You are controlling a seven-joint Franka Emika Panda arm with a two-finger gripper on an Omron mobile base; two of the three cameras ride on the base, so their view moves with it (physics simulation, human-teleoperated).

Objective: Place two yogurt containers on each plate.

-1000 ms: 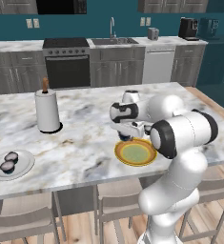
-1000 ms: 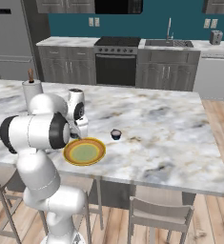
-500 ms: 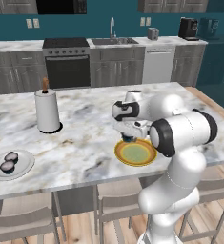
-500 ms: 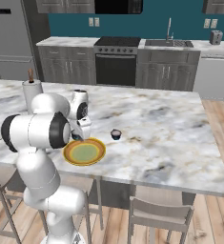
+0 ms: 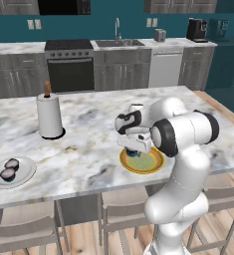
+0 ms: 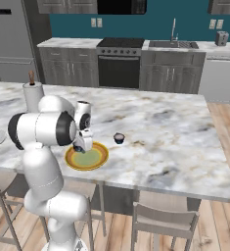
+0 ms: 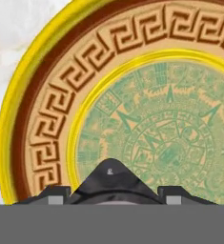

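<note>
Marble island [image 5: 88, 149] spanning both base views, with stools tucked under its near edge. White arm [image 5: 180, 144] bent over the near side of the island, hand turned down over the yellow plate.

Paper towel roll [image 5: 49, 115] upright on the island, well apart from the yellow plate, toward the left in the left base view.

Yellow plate [image 5: 151, 163] near the island's front edge, directly below the hand; in the hand view a yellow rim [image 7: 18, 90], a brown key-pattern band and a greenish patterned centre. White plate [image 5: 24, 172] far off along the island at the left of the left base view, near the front edge, carrying two cups [image 5: 9, 169] side by side, just beside or touching each other.

Gripper [image 5: 134, 151] low over the far-left part of the yellow plate, clamped on a cup [image 5: 134, 153] whose dark side shows between the fingers; in the hand view the dark cup [image 7: 111, 183] sits right at the fingertips over the plate's inner ring. Cannot tell whether that cup touches the plate.

Fourth cup [image 6: 118, 138] alone on bare marble, near the yellow plate but apart from it, on its far right side in the right base view.
</note>
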